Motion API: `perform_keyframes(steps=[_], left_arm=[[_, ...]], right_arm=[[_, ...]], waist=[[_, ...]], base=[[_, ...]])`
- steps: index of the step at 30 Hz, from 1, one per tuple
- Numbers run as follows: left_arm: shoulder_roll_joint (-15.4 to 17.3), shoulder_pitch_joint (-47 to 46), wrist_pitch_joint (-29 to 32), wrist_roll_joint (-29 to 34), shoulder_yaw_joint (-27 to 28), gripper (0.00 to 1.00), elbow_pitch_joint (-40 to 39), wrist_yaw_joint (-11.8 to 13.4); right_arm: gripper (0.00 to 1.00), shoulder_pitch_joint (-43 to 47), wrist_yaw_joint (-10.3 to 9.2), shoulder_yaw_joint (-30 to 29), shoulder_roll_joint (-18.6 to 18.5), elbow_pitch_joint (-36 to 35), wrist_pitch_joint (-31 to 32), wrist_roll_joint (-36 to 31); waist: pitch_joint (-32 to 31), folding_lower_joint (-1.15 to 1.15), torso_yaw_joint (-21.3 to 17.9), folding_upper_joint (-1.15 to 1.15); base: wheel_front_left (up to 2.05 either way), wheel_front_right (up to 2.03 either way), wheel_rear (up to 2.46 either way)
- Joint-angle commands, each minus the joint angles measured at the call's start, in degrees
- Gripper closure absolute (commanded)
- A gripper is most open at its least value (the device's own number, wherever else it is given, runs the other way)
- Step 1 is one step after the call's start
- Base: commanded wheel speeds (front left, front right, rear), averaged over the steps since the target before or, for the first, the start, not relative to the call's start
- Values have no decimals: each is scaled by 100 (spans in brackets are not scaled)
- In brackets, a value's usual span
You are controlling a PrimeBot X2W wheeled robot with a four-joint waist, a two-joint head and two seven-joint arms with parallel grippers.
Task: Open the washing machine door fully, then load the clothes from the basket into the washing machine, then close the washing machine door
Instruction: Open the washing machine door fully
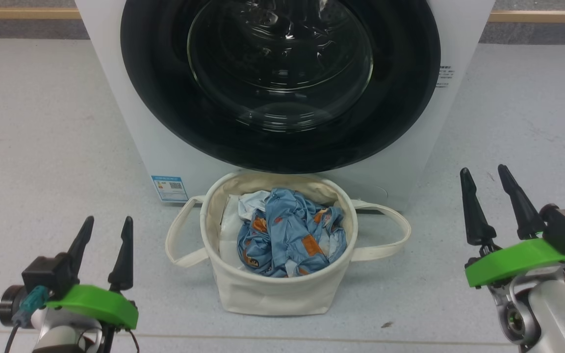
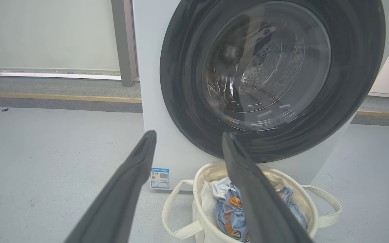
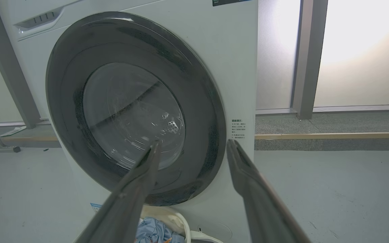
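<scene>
The white washing machine (image 1: 115,83) stands straight ahead with its round glossy black door (image 1: 165,98) shut flush against the front. On the floor right before it sits the cream canvas basket (image 1: 272,294), holding the light blue clothes (image 1: 287,230) with orange patches over some white cloth. My left gripper (image 1: 107,228) hangs open at the lower left, well left of the basket. At the right, my right gripper (image 1: 485,175) is open too, beyond the basket's handle. The door (image 2: 181,84) and basket (image 2: 302,199) show past my left fingers; the door (image 3: 201,101) shows past my right fingers.
Grey floor (image 1: 42,147) spreads on both sides of the machine. A low wooden strip (image 1: 22,13) runs along the wall behind it. A small blue label (image 1: 169,189) sits low on the machine's left front. A grey pillar (image 3: 307,57) stands right of the machine.
</scene>
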Motion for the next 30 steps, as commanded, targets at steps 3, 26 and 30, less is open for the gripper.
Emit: perform_keyframes(steps=[3,26,30], left_arm=[[138,-332,-70,73,232,0,-202,-10],[51,-372,-70,189,204,0,-57,-215],[31,-383,-70,209,242,0,-44,-243]], right_arm=[[0,-43,0,36,-37,-191,-71,18],[0,-57,0,64,-62,-219,-71,88],[0,-63,0,7,-46,-217,-71,115]], waist=[[-5,0,0,0],[54,0,-41,0],[67,0,-52,0]], base=[[52,29,-81],[111,108,-218],[88,88,-177]])
